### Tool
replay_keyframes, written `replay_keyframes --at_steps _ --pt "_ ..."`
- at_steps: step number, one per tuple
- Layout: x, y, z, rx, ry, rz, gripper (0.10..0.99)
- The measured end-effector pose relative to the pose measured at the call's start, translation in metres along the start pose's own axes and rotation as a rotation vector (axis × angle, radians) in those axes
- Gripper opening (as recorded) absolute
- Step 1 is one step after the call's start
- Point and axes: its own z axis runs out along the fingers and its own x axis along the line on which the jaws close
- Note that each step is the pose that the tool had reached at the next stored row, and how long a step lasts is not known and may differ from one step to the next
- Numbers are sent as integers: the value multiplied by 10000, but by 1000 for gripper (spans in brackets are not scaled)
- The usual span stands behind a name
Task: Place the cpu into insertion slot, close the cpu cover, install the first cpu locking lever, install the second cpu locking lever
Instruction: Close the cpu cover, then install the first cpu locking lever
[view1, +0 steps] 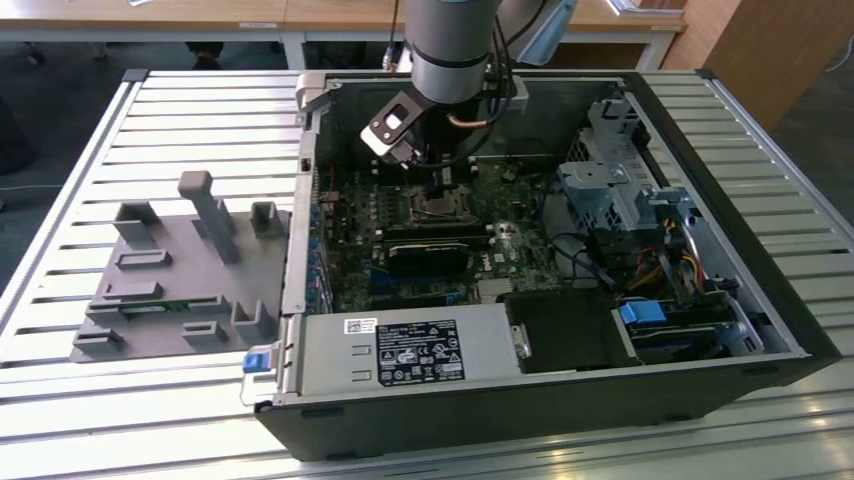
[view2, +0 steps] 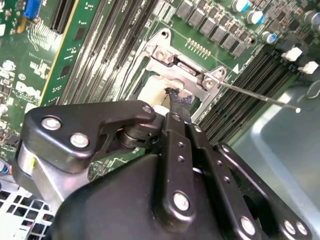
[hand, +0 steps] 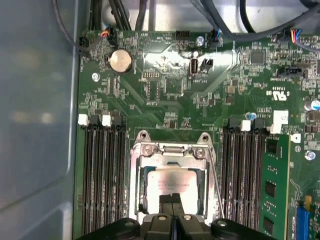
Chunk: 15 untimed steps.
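The cpu (hand: 172, 181), a pale silvery square, lies in the insertion slot (view1: 434, 208) on the green board. The cpu cover (hand: 170, 150), a silvery frame with a square opening, lies down around the chip and shows again in the second wrist view (view2: 175, 62). My gripper (hand: 173, 201) hangs straight over the socket, fingers together with nothing seen between them, tips at the chip's near edge (view2: 176, 97). In the exterior view the gripper (view1: 441, 185) reaches down into the open case. A thin wire locking lever (view2: 250, 95) sticks out sideways from the socket, and runs along its side (hand: 216, 185).
Black memory slots (hand: 102, 175) flank the socket, with a green memory module (hand: 274, 185) in one. The power supply box (view1: 400, 350) fills the case's near side, and a drive cage (view1: 614, 190) with cables stands at the exterior view's right. A grey fixture (view1: 174, 270) sits outside, left.
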Motion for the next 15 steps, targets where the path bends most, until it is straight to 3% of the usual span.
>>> replay_keyframes --at_steps 15 --pt "0 42 0 0 1 1 114"
